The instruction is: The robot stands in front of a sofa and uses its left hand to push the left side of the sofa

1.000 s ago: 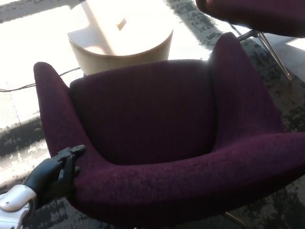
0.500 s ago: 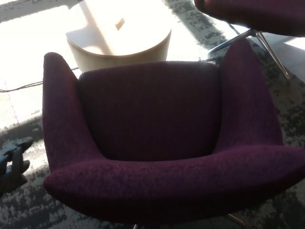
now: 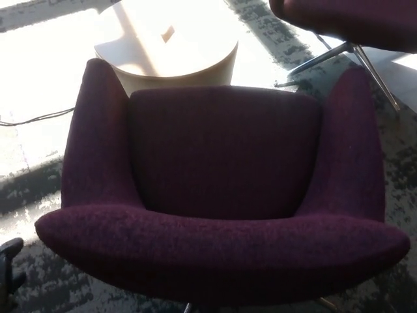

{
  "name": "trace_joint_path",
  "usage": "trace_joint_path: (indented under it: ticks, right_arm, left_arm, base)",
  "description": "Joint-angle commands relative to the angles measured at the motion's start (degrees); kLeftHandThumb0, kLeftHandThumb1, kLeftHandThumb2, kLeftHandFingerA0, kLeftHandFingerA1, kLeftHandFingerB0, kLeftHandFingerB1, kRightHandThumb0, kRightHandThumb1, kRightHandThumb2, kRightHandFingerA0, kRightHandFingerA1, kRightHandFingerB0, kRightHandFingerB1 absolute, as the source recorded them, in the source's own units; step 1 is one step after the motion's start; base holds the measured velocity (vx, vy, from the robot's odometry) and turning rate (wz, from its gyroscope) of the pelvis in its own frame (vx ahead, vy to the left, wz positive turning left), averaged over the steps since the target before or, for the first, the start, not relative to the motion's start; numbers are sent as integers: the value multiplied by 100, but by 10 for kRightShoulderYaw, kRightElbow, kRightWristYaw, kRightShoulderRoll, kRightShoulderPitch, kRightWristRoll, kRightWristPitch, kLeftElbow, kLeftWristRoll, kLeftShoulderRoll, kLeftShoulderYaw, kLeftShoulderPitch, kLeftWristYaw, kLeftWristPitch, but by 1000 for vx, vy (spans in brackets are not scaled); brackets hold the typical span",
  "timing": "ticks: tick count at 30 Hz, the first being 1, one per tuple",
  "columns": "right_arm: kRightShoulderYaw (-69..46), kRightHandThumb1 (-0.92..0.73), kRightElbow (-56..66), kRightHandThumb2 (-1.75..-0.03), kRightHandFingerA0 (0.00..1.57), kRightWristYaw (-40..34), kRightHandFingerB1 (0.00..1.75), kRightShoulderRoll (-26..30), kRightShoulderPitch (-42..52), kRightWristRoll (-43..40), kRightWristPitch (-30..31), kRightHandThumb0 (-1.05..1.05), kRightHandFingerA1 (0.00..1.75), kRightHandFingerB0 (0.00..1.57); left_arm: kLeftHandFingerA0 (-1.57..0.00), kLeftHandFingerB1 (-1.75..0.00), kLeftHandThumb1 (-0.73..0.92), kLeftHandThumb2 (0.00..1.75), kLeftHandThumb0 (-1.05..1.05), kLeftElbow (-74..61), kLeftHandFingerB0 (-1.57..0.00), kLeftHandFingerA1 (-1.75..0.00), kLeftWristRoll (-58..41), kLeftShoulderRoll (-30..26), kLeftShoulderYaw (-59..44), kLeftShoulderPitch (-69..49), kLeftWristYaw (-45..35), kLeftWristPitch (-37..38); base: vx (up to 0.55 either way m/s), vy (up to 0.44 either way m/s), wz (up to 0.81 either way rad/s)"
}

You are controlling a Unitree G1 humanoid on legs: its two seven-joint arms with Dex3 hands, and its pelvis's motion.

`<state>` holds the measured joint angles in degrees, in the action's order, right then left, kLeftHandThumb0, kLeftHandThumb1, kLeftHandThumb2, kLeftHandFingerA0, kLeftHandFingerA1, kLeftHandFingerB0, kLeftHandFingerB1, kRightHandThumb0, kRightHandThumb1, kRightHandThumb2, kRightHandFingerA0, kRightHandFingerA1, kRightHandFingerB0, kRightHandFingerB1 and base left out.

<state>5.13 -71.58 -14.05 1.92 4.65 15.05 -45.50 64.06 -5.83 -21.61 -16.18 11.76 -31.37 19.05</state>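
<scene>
One plum sofa (image 3: 221, 195) fills my view, nubbly woven fabric, with two rounded arms flaring up beside a square seat. My left hand (image 3: 9, 270) shows only as black tips at the lower left corner, clear of its upholstery; I cannot tell their spread. Behind stands a round pale wooden table (image 3: 172, 49).

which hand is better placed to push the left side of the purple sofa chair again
Left. The left hand shows at the picture's lower left edge, just off the left end of the dark purple fabric sofa chair. The right hand is not in view at all.
</scene>
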Motion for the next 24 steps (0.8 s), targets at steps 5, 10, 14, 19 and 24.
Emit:
trace_joint_path:
  ticks: [5,10,14,19,24]
  right_arm:
    - [-4,-69,-2,-61,77,-3,43,3,11,-4,-3,-54,60,61]
    - [-4,-70,-4,-61,76,0,43,3,21,-3,-10,-54,59,62]
    - [-2,-70,-5,-61,76,-2,43,2,22,-1,-11,-54,59,62]
    - [10,-71,-9,-61,76,-6,43,3,48,11,-11,-53,58,60]
    - [4,-69,-12,-61,77,10,44,0,59,-4,-17,-51,63,61]
  left_arm:
    - [0,-13,88,128,-87,11,0,-22,-6,3,1,-52,-19,42]
    - [0,-11,92,128,-87,19,0,-19,-21,11,-11,-91,-23,36]
    - [0,-11,92,128,-87,17,0,-19,-23,12,-15,-99,-27,34]
    - [0,-14,92,128,-83,35,0,-24,-10,49,-6,-162,-1,51]
    - [-7,-14,91,129,-87,50,-6,-29,46,60,48,-183,82,77]
  base:
    - [0,0,0]
    - [0,0,0]
    - [0,0,0]
    - [0,0,0]
    - [0,0,0]
